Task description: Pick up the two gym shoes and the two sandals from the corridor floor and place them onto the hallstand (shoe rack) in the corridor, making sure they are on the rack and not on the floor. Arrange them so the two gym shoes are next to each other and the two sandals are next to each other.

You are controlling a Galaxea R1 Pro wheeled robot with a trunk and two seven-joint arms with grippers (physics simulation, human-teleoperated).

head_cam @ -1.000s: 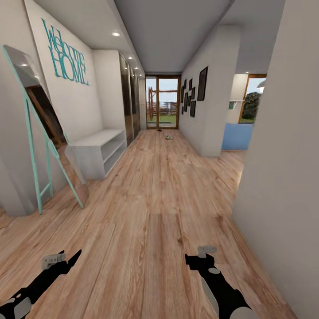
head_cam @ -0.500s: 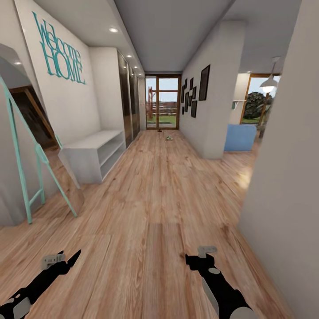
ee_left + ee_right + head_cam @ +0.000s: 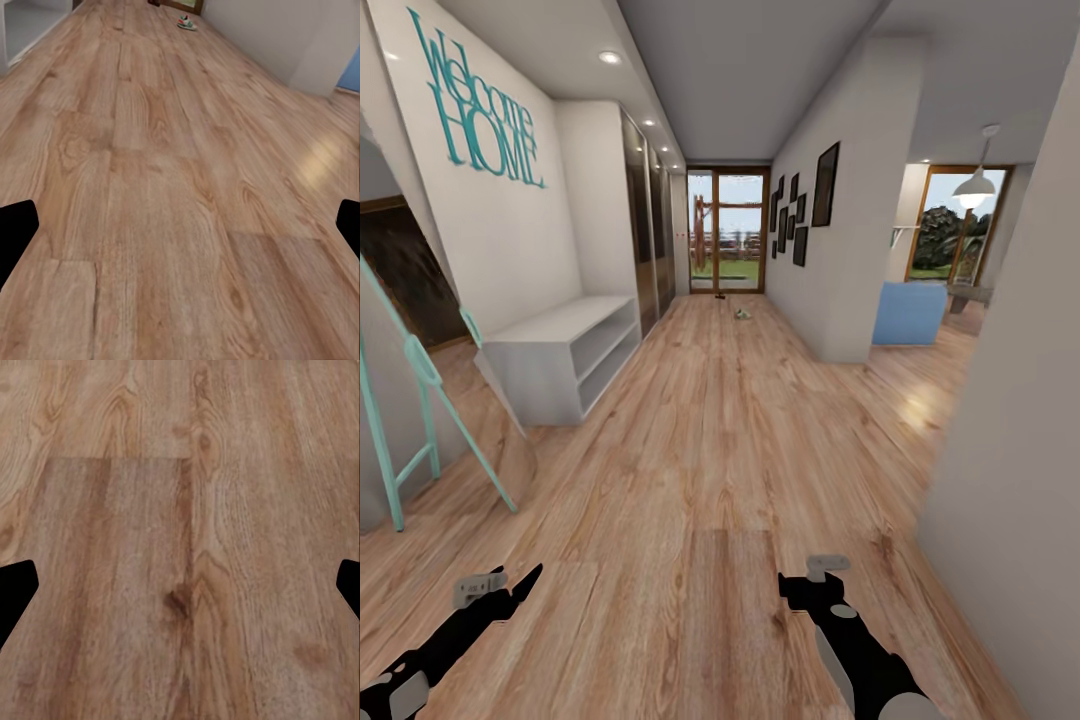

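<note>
Two small shapes far down the corridor floor (image 3: 720,440), near the glass door: one looks like a gym shoe (image 3: 741,312), pale with green, though too distant to swear. Approach step; next calls for driving closer. Left gripper (image 3: 495,585) and right gripper (image 3: 815,575) hang low, fingers spread, holding nothing

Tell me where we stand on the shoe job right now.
Nothing looks placed yet. A gym shoe lies far down the corridor floor near the glass door; a dark speck beside it may be a sandal, too small to tell. Left pincer and right pincer are open and hold nothing. The low white shelf unit on the left carries no shoes. All picking and arranging remains.
</note>
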